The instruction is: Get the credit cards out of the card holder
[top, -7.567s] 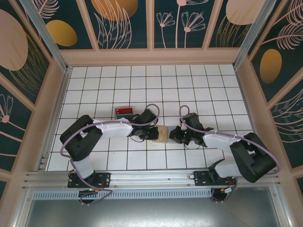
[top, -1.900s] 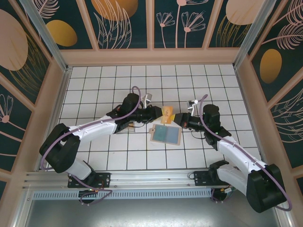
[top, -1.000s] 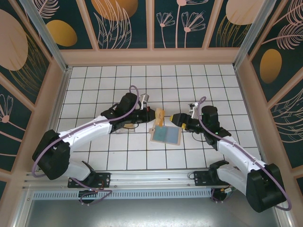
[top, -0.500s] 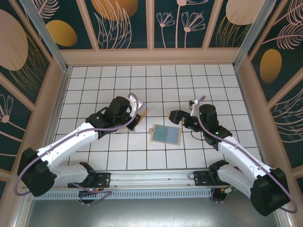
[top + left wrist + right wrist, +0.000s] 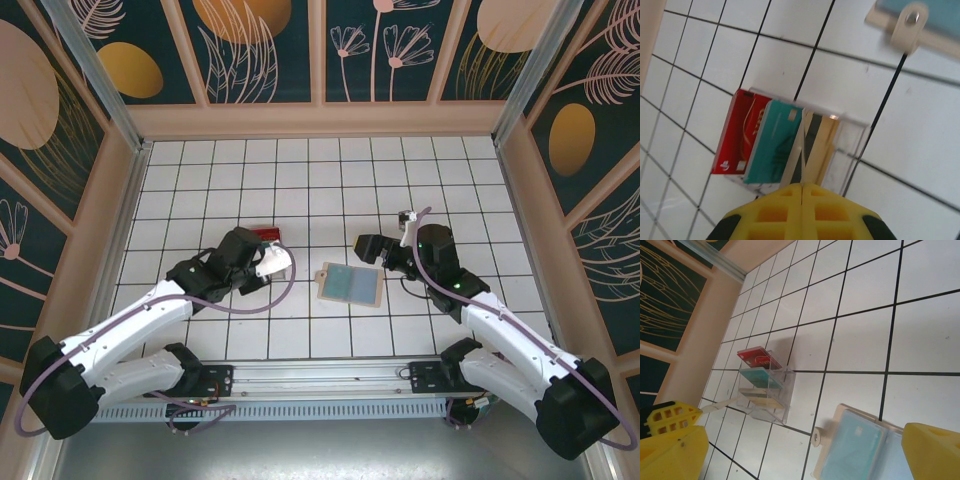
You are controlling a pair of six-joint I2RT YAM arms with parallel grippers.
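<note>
- Tan and thin, the tan card [image 5: 816, 142] stands on its edge in the clear tray [image 5: 850, 137] by the empty last slot, right beside the teal card [image 5: 772, 145].
- Red card [image 5: 740, 132] sits in the slot at the other end of the tray, next to the teal one.
- These credit cards look light, stiff and slippery. I think a pinch on the flat faces near one short end works best, because the edges are too thin to hold.
- Left end effector [image 5: 802, 189] is squeezed almost closed. It has another, pale card between its fingers, just above the tray.
- Card holder [image 5: 350, 285] lies open on the bench [image 5: 300, 170], blue side up, a little to the right of the tray in the top view. It looks soft and floppy. I cannot tell if any card is inside it.
- Right end effector [image 5: 805, 437] is spread wide and holds nothing. It hangs near the card holder, well apart from the tray.
</note>
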